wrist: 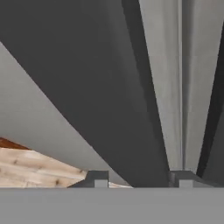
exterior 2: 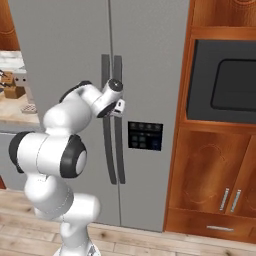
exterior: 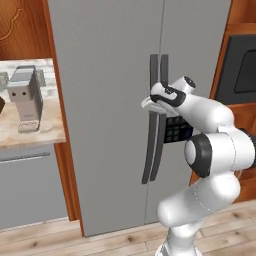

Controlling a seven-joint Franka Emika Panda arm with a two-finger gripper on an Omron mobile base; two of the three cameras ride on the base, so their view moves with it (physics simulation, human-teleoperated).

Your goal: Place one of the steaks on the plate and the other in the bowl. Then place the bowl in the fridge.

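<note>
A: Starting at the left, what do you see?

B: In the left base view a pale stone surface [exterior: 30,132] sits left of the fridge, with a grey boxy appliance [exterior: 26,97] standing near its front edge. A grey cabinet front [exterior: 30,187] lies below it.

A: And the fridge?

B: The fridge [exterior: 105,75] fills the middle, tall and grey, both doors closed. Its two dark vertical handles run side by side at the seam where the doors meet. The dark dispenser panel [exterior 2: 145,135] sits on the right-hand door, just right of the handles.

A: Where is the end effector?

B: The end effector [wrist: 142,177] is up against the handles, at about their upper third. In the hand view the left door's handle [wrist: 109,87] passes as a broad dark bar between the two finger tips, one tip on each side. The fingers look closed around that handle, hard against it.

A: Anything to the right?

B: A dark built-in oven [exterior 2: 225,82] set in wood, with wooden cabinet doors [exterior 2: 215,182] beneath it, and a plank floor [exterior 2: 150,242] below.
</note>
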